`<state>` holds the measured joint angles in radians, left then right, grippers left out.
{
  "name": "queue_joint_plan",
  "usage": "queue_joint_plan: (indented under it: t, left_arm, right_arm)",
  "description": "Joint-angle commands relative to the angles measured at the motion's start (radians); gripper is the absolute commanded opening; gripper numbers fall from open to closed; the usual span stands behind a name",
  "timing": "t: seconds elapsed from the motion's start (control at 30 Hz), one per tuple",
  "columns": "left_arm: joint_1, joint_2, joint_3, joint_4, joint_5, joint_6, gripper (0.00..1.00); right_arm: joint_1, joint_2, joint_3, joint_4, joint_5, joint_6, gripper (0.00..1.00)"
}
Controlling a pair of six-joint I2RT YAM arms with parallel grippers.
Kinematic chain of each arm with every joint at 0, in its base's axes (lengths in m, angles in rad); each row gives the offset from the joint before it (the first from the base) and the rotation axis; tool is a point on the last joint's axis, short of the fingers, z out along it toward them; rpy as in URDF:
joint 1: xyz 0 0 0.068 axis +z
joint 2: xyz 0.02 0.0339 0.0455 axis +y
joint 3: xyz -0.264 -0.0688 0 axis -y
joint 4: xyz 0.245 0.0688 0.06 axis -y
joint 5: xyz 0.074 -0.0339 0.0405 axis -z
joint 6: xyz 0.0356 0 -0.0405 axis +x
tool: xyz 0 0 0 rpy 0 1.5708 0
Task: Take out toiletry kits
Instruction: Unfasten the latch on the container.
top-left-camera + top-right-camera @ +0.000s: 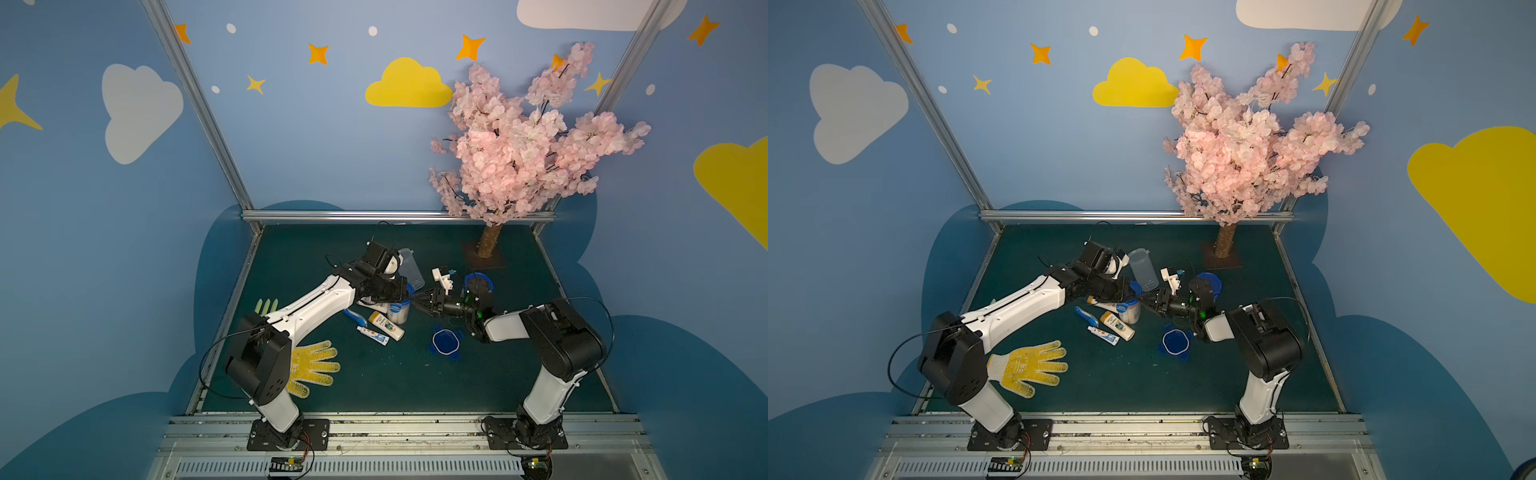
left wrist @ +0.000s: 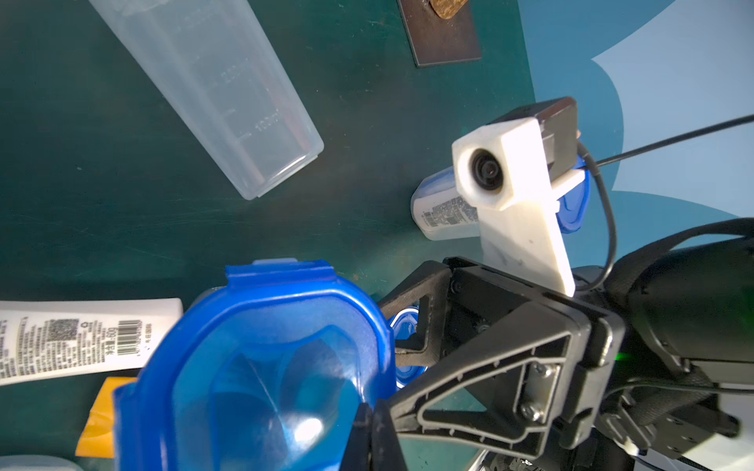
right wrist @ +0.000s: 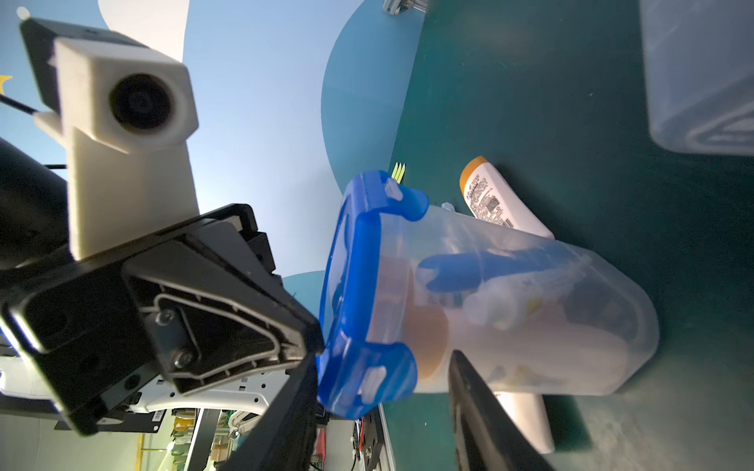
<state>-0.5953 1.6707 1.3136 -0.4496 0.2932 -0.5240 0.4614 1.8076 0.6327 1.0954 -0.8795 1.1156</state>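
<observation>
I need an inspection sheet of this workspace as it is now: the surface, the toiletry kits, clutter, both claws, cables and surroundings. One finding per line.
Surface: dark green mat, flat, no spill seen.
Job's things: toothbrush, yellow-capped bottle and toothpaste tube lie loose on the mat; more toiletries show inside the closed jar.
Clutter: empty jar on its side, loose blue lid, yellow glove.
Grippers: left claw shut at the closed jar's lid; right claw with jaws apart astride that jar, grip not clear.
Cables: black loops beside each arm, away from the toiletries.
Surroundings: pink blossom tree at the far right of the mat; painted sky walls.
</observation>
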Motion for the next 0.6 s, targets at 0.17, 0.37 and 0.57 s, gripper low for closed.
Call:
queue_joint_plan:
  t: [0.17, 0.37, 0.57]
  left_arm:
    - [0.009, 0.063, -0.046, -0.06, -0.021, -0.002, 0.02]
    - [0.014, 0.065, -0.084, -0.049, -0.025, -0.011, 0.02]
    - [0.024, 0.061, -0.14, -0.041, -0.043, -0.025, 0.02]
  right_arm:
    - [-0.006, 0.038, -0.029, 0.254, -0.013, 0.106, 0.5]
    - [-0.006, 0.02, -0.033, 0.313, -0.018, 0.124, 0.5]
    - [-0.008, -0.015, -0.037, 0.313, -0.016, 0.124, 0.5]
